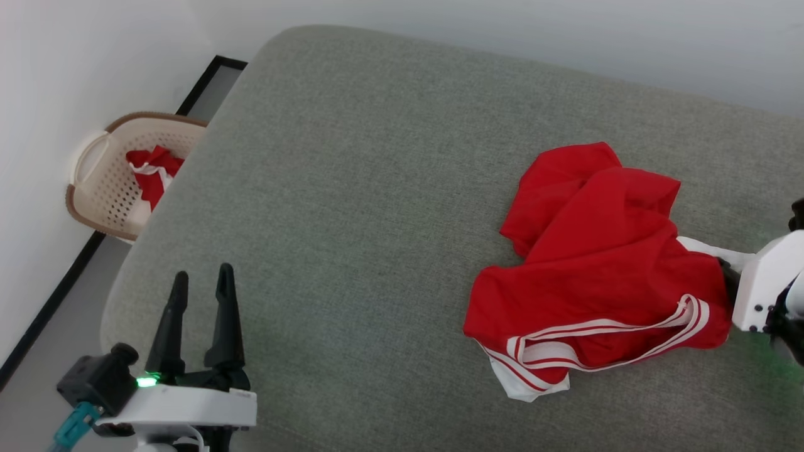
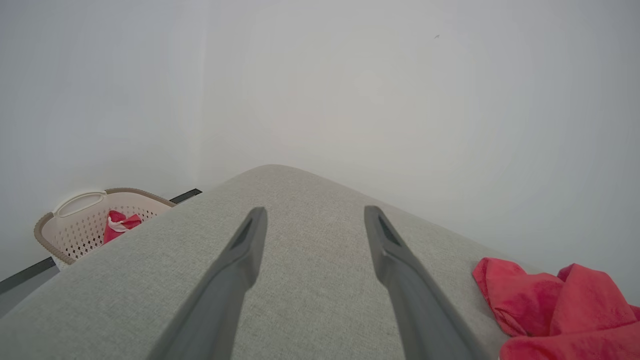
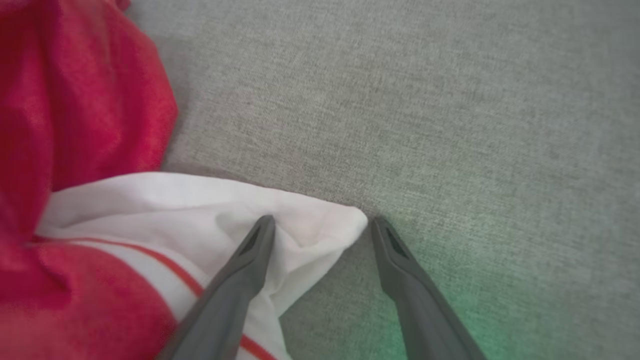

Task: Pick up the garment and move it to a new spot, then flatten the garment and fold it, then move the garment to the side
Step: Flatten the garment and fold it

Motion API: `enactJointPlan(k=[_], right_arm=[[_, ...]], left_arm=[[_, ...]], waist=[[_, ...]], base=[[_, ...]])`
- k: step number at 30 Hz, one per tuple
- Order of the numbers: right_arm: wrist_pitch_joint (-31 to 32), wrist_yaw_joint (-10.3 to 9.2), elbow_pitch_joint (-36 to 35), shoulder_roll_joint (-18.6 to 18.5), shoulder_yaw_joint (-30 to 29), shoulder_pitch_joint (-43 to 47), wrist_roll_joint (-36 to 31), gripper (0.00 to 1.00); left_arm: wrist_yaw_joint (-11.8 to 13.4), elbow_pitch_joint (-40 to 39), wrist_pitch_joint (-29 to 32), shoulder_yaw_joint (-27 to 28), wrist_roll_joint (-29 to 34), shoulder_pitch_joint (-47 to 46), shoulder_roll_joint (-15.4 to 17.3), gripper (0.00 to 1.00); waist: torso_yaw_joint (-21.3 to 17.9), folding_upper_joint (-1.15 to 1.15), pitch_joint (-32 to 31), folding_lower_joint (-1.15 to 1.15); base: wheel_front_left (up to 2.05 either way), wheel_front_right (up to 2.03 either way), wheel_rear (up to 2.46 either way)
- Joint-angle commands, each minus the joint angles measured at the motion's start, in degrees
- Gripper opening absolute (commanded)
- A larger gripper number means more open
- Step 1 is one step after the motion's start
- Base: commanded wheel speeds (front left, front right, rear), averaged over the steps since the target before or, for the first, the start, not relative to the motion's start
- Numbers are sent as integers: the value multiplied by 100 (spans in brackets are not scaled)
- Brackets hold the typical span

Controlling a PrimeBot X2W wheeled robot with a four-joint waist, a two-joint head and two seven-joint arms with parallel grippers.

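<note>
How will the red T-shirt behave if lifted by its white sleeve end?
Likely floppy: the garment lies crumpled in soft folds, so it should drape from one pinch. Probably light: the thin white sleeve end bunches by the right gripper.

Shirt (image 1: 597, 263) is soft, thin-looking matt cloth. The grey cushion (image 1: 352, 188) under it is coarse woven fabric. Basket (image 1: 103, 188) looks like smooth beige plastic with holes.

- Cushion (image 1: 352, 207) bare from centre out to 7 and 11 o'clock: wide passage.
- Shirt (image 1: 597, 263) heaped at 4 o'clock, blocks that side.
- Wall (image 1: 565, 37) close past the 12 edge.
- Basket (image 1: 103, 182) at 9, off the cushion edge.
</note>
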Motion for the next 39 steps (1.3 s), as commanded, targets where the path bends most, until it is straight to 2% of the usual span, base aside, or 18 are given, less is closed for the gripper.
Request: enactJointPlan(k=[1,2,10,17,25,30,36,39], right_arm=[[159,0,257,76,5,94,-34,42],[165,0,288,70,-2,56,-79,0],[-182,-1,175,108,-67,-332,-69,0],[-436,-1,-218,66,-19,-324,125,0],[-512,-1,-928,-175,-289,202,253,0],[-425,-1,-1329,-168,-733,751,144,0],[-329,-1,-1458,-81,-1270,1406,-51,0],[-316,-1,-1409,17,-1353,1663,-72,0]], left_arm=[[-14,11,0,-12,-23,-74,0,100],[-14,22,0,-14,-30,-79,3,100],[-15,18,0,83,-55,-13,62,100],[-15,-89,0,193,-25,91,165,100],[-15,-199,0,195,-55,265,298,100],[-15,-227,0,186,-127,363,399,100],[-15,-220,0,83,-174,401,486,100],[-15,-206,0,28,-212,407,523,100]], waist=[[15,0,15,0],[12,0,12,0],[-157,0,-100,0],[-522,0,-312,0],[-967,0,-598,0],[-1199,0,-749,0],[-1323,0,-865,0],[-1357,0,-887,0]], base=[[0,0,0],[0,0,0],[0,0,0],[0,0,0],[0,0,0],[0,0,0],[0,0,0],[0,0,0]])
